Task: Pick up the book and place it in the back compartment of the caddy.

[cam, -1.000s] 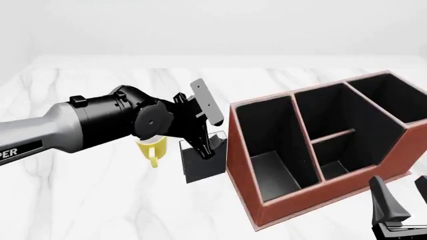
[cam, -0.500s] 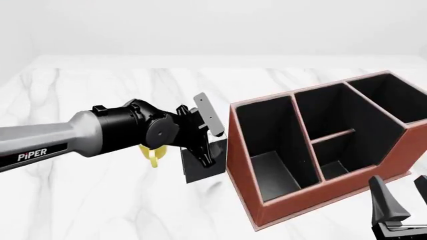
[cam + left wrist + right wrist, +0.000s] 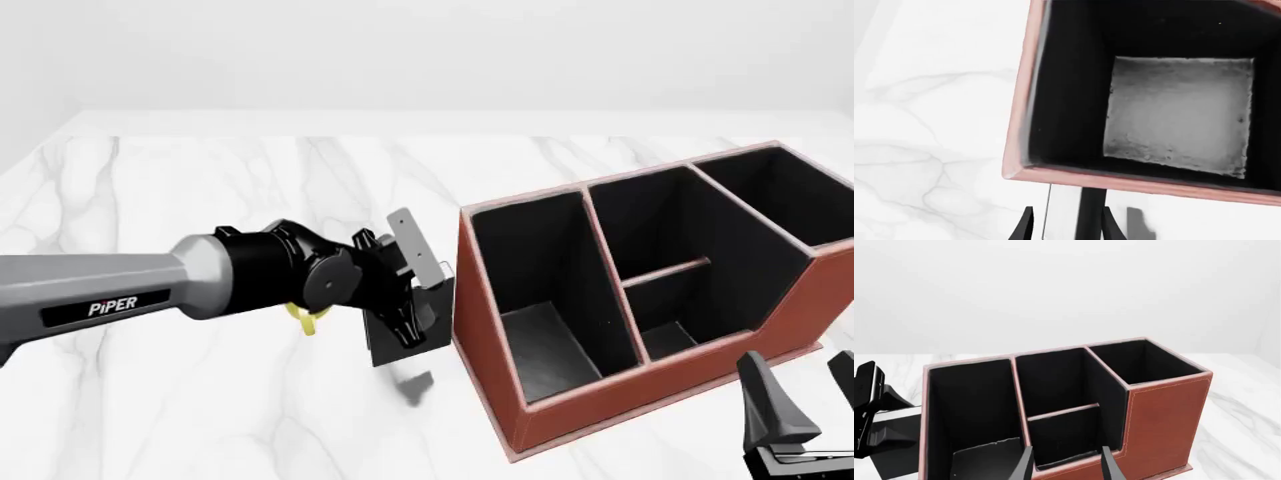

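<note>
A white marble-veined tabletop [image 3: 200, 400] runs back to a plain pale wall. On its right side stands the caddy [image 3: 627, 300], a reddish-brown organiser with black inner walls; the back compartment [image 3: 654, 235] sits behind a low reddish crossbar in the middle row, with a long full-length cell to its left and another cell to its right.

Just left of the caddy the book [image 3: 407, 325] stands upright on the tabletop, black, close beside the caddy's left wall but not clearly touching it. The left pincer [image 3: 416, 285] is down at the book, its fingers set on either side of the cover; in the left wrist view the fingers [image 3: 1026, 227] bracket the book's edge [image 3: 1089, 215], though whether they actually press on it cannot be told. A yellow mug [image 3: 307, 318] shows partly behind the left arm.

The right pincer [image 3: 801, 400] waits low at the near right corner, fingers spread apart and holding nothing, facing the caddy [image 3: 1067, 405]
</note>
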Tool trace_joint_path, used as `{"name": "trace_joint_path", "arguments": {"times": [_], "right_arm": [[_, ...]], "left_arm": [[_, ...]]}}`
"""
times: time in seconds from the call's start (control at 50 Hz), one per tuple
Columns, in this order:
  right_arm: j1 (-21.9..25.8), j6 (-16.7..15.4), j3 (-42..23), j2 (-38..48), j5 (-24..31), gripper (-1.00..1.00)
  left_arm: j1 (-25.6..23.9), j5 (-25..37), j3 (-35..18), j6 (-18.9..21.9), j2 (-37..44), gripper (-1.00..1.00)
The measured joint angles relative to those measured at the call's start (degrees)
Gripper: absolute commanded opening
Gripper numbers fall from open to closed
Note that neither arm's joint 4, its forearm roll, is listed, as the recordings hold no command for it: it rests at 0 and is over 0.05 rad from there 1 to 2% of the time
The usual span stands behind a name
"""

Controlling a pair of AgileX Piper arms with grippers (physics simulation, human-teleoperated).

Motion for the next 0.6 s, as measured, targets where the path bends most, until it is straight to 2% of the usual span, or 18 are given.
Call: {"name": "trace_joint_path", "arguments": {"times": [0.02,0.6], "right_arm": [[0.00,0.01,0.00,-0.02,0.02,1.00],[-0.06,0.10,0.03,0.57,-0.57,1.00]], "left_arm": [[0.00,-0.13,0.10,-0.01,0.08,-1.00],[-0.29,0.07,2.63,-2.41,-2.54,-1.00]]}}
